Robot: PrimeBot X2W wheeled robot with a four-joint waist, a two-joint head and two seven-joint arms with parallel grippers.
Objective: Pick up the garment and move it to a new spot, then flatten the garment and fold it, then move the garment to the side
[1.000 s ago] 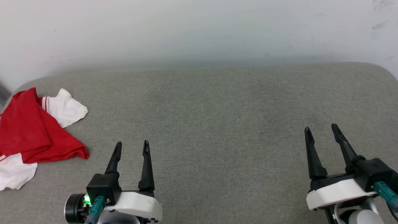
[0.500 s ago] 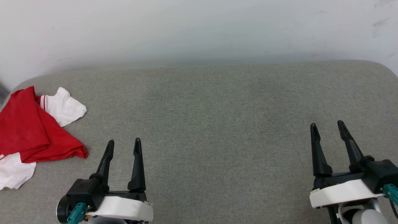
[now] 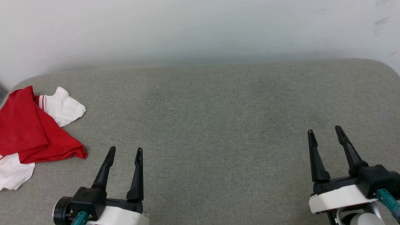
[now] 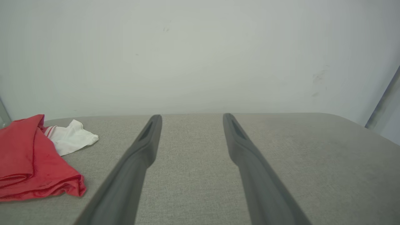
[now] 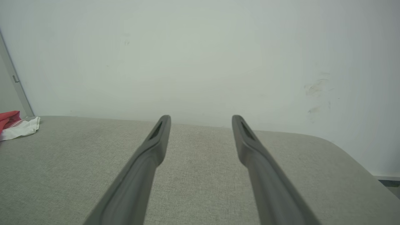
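The garment (image 3: 34, 131) is lying crumpled at the far left of the grey fabric-covered counter (image 3: 218, 125), its red body doubled over itself, one white sleeve poking out toward the wall and another white part trailing nearer the robot. Part of it is running past the left edge of the head view, so how close it is sitting to the counter's rim cannot be told. The left pincer (image 3: 125, 150) is hovering just to the right of it, jaws spread wide and holding nothing. The right pincer (image 3: 324, 130) is waiting well apart on the opposite side, also wide open and empty. The main risk is lying in the first grasp: closing on the loose sleeve or on a single top layer is likely to lift the shirt as a twisted bundle, making the flattening harder. Coming down too steeply is risking the long fingers snagging the counter's cloth cover as well. Pushing sideways while reaching could be nudging the shirt further left, possibly off the counter. With the right pincer so far off, a one-armed carry is probably leaving most of the fabric dragging. No chest lettering is showing, so which side is facing up is unclear.
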